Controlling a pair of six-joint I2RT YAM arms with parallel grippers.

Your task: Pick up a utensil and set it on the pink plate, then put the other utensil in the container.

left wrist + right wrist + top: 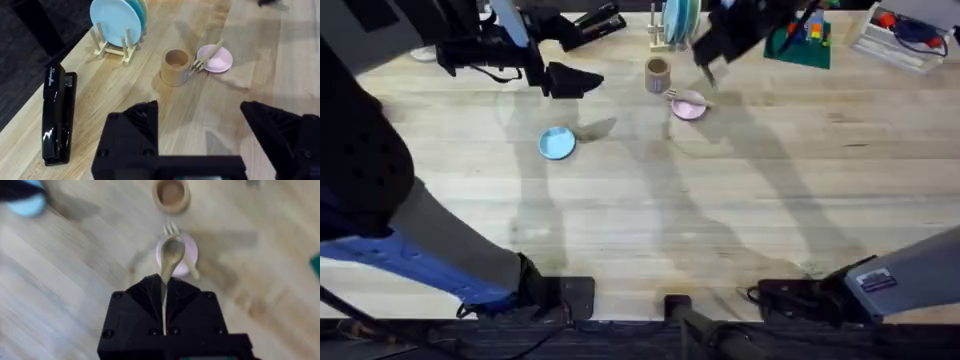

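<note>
The desk (650,220) is carrying everything, pale wood planks running across the overhead view. The left arm is reaching in toward eleven o'clock, its hand (570,80) hanging above the boards with its black fingers (142,117) spread wide apart and gripping nothing. The right arm is stretching toward one o'clock, and its hand (164,292) is sitting clamped on the handle of the spoon (171,255), whose rounded bowl is sticking out over the pink plate (189,255). A rack (112,47) with blue plates is standing near twelve o'clock, and a black stapler (57,117) is lying close beside it. A light-blue plate (557,144) is lying around ten o'clock of the desk's middle. The container (658,73) is standing upright just beside the pink plate. The fork (209,55) is resting across that plate, its tines pointing at the container.
</note>
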